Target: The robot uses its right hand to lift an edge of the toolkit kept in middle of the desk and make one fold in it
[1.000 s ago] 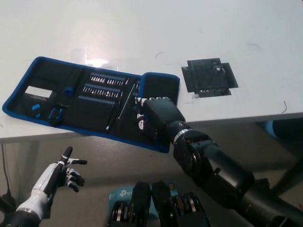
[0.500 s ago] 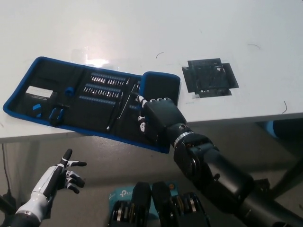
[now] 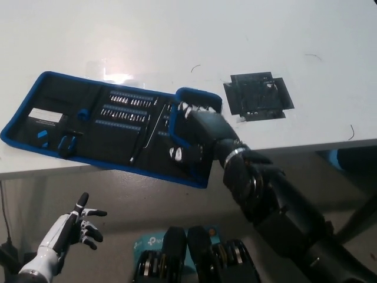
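The toolkit [image 3: 88, 127], a black roll with blue trim, lies open across the white desk [image 3: 265, 41] and holds rows of bits and small tools. Its right end flap [image 3: 203, 97] stands raised and turned inward. My black right hand [image 3: 194, 132] covers that flap, fingers curled around its edge, with the pale fingertips [image 3: 175, 154] pointing left over the tool rows. The black arm passes just right of the toolkit's lower right corner. My white left hand [image 3: 76, 227] rests open below the desk's front edge at lower left, fingers apart, holding nothing.
A black square patch [image 3: 259, 96] lies on the desk just right of the toolkit. The desk's front edge [image 3: 318, 146] runs right from the arm. A teal box [image 3: 147, 240] sits on the floor below.
My right hand has moved up and slightly to the right over the raised flap, covering more of it. The left hand has sunk slightly lower.
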`<state>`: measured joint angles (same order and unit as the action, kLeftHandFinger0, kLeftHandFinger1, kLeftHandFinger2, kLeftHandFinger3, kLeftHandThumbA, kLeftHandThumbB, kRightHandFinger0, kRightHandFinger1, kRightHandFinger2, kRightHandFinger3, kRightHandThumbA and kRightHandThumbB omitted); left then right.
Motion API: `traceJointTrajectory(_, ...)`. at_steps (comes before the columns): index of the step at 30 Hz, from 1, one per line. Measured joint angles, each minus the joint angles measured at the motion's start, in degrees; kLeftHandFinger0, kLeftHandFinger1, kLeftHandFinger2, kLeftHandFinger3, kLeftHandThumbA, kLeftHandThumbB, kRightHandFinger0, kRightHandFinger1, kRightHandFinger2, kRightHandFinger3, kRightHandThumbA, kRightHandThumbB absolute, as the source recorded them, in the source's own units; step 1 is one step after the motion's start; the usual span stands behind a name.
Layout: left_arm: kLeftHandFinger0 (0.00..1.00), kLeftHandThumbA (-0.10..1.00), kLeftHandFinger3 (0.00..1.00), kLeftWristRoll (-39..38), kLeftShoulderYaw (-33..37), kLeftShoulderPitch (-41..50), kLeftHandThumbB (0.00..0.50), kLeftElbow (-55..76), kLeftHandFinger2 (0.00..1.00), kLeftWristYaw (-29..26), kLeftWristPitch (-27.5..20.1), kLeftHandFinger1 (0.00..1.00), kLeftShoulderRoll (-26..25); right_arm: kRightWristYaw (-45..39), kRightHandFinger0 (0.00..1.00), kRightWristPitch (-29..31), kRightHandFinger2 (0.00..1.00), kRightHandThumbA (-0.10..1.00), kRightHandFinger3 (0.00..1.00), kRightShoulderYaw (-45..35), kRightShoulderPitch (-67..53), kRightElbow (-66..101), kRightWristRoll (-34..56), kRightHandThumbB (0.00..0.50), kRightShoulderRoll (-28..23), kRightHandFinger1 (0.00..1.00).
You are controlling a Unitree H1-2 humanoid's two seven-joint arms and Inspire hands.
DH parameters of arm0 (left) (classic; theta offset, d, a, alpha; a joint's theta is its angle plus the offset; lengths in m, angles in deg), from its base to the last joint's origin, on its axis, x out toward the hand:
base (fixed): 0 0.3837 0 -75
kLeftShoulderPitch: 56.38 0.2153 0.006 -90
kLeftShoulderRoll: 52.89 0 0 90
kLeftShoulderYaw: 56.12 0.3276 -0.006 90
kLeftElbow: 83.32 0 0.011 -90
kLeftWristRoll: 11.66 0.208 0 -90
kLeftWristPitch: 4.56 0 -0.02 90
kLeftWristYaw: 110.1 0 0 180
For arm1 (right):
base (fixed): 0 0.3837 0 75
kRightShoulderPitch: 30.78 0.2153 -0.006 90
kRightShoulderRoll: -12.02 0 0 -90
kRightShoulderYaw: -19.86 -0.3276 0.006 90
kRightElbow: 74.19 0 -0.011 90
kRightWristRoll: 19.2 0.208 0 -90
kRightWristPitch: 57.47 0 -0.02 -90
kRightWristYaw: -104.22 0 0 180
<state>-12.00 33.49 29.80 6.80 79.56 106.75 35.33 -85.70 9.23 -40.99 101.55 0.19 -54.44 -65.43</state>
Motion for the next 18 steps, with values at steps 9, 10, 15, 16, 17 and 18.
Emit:
traceJointTrajectory(9, 0.46, 1.0, 0.64, 0.0, 0.0, 0.9, 0.491, -0.1, 0.38, 0.0, -0.4, 0.45, 0.0, -5.5, 1.0, -2.5, 1.0, 0.74, 1.0, -11.3, 4.9, 6.5, -0.9, 0.409, 4.7, 1.0)
traceJointTrajectory(10, 0.45, 1.0, 0.64, 0.0, 0.0, 0.9, 0.497, -0.1, 0.36, 0.0, -0.4, 0.43, 0.0, -6.3, 1.0, -2.5, 1.0, 0.7, 1.0, -12.9, 5.2, 7.4, -1.3, 0.399, 5.1, 1.0)
traceJointTrajectory(15, 0.43, 1.0, 0.61, 0.0, -0.1, 1.3, 0.483, -0.1, 0.34, 0.0, -0.4, 0.42, 0.1, -10.6, 1.0, -2.9, 1.0, 0.59, 1.0, -21.5, 5.5, 11.1, -2.5, 0.369, 6.9, 1.0)
traceJointTrajectory(16, 0.43, 1.0, 0.61, 0.0, -0.2, 1.3, 0.485, -0.1, 0.34, 0.0, -0.4, 0.42, 0.1, -11.5, 1.0, -3.0, 1.0, 0.54, 1.0, -23.8, 5.5, 12.3, -2.4, 0.36, 6.9, 1.0)
traceJointTrajectory(17, 0.44, 1.0, 0.61, 0.0, -0.2, 1.4, 0.481, -0.1, 0.35, 0.0, -0.4, 0.43, 0.1, -12.2, 1.0, -3.1, 1.0, 0.56, 1.0, -25.6, 5.6, 13.3, -2.4, 0.375, 6.9, 1.0)
traceJointTrajectory(18, 0.44, 1.0, 0.61, 0.0, -0.3, 1.6, 0.486, -0.1, 0.35, 0.0, -0.4, 0.43, 0.1, -13.2, 1.0, -3.1, 1.0, 0.57, 1.0, -28.0, 5.7, 14.5, -2.4, 0.371, 6.9, 1.0)
